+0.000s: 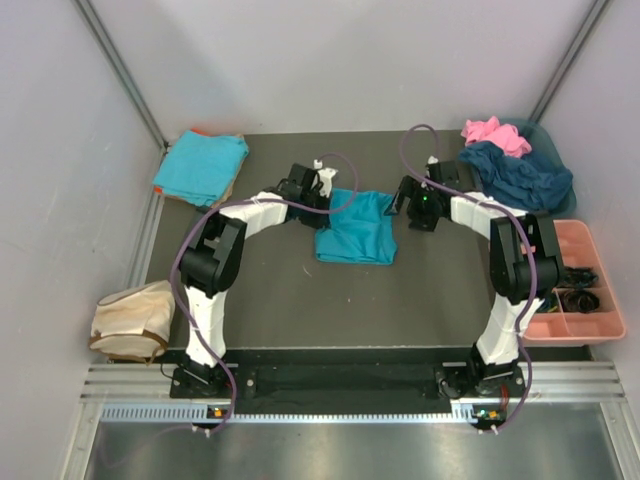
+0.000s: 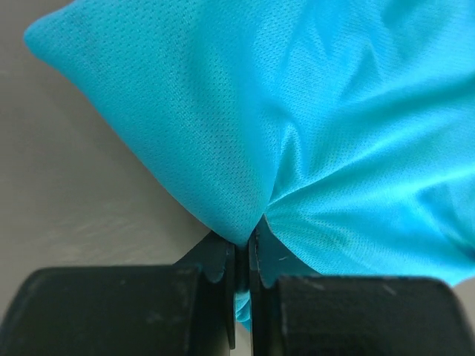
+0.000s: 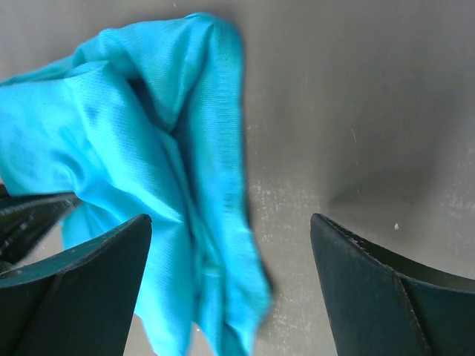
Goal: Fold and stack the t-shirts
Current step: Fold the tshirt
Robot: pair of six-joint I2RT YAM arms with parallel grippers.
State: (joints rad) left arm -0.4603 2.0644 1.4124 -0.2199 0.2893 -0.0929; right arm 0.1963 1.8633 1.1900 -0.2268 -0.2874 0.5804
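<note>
Centre frame in the top view, one t-shirt [image 1: 357,232] lies on the table [image 1: 280,290]. The left gripper [image 1: 328,195] pinches its left edge, and the right gripper [image 1: 399,205] sits just beside its upper-right corner. Upper left, a folded t-shirt [image 1: 200,165] lies at the table's far corner. Upper right sits a heap of t-shirts [image 1: 515,165]. Below the heap, at the right edge, is the compartment tray [image 1: 590,290]. Lower left sits a bag [image 1: 132,320].

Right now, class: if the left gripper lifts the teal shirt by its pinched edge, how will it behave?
Probably floppy: the teal shirt folds and puckers where the left gripper pinches it. Likely light: the weave looks thin and meshy.
</note>
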